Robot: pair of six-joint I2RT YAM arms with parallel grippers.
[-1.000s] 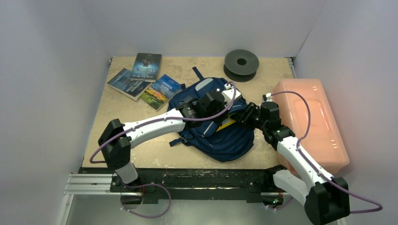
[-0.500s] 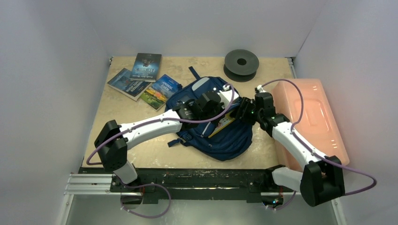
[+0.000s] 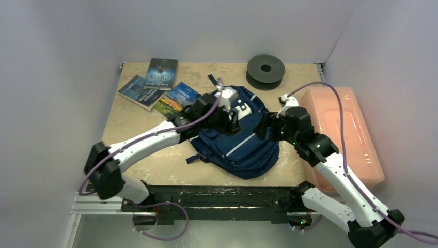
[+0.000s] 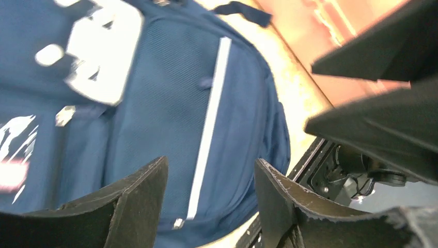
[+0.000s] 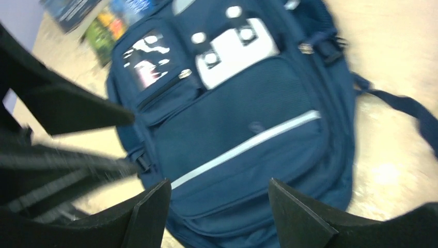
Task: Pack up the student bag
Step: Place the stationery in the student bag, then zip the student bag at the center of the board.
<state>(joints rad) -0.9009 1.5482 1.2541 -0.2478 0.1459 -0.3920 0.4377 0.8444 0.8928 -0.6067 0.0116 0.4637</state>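
Left arm (image 3: 144, 144) is extended toward 2 o'clock from its base, right arm (image 3: 341, 173) toward 10–11 o'clock. Left gripper (image 3: 233, 123) is positioned near right gripper (image 3: 262, 129), at its 9 o'clock. Both sets of jaws are parted, with nothing gripped.

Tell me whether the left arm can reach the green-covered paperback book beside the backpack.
Probably yes: the left gripper hangs open and empty over the navy blue fabric backpack, and the green-covered paperback book lies uncovered beside it.

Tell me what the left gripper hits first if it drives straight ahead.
The left gripper would likely meet the backpack first, near its white stripe; how far off is unclear.
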